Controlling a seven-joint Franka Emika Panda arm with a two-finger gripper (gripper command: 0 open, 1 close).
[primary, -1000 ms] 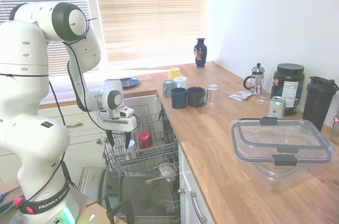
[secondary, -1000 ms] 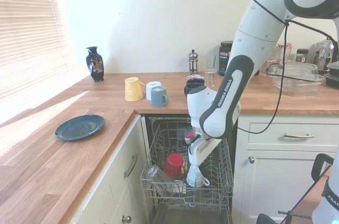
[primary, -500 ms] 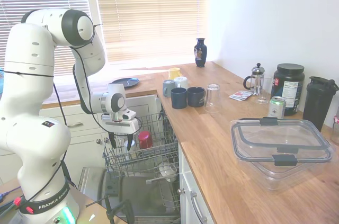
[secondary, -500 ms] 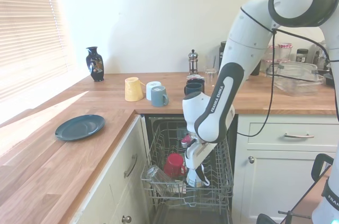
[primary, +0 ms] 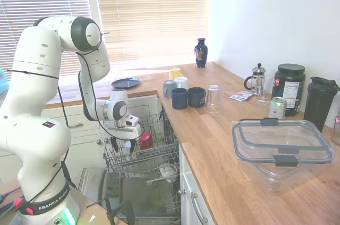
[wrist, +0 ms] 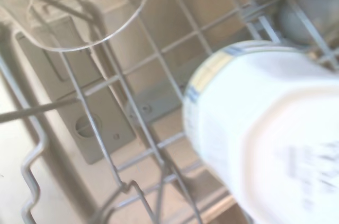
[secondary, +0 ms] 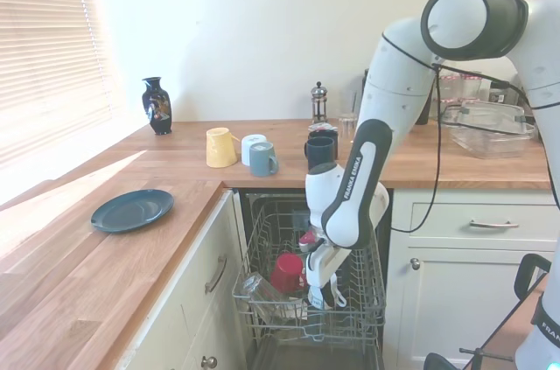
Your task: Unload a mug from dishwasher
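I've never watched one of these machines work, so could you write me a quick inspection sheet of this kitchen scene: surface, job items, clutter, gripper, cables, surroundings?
Surface: wooden worktop, dry and tidy where bare.
Job's things: dishwasher open with its wire rack pulled out; white mug sits in the rack, filling the wrist view.
Clutter: in the rack, a red cup and a clear glass on its side. On the worktop, navy mugs, yellow mug, blue plate, French press, lidded plastic box.
Gripper: gripper lowered into the rack at the mug; it is open.
Cables: black cable along the arm.
Surroundings: window blinds, dark vase, white drawers.
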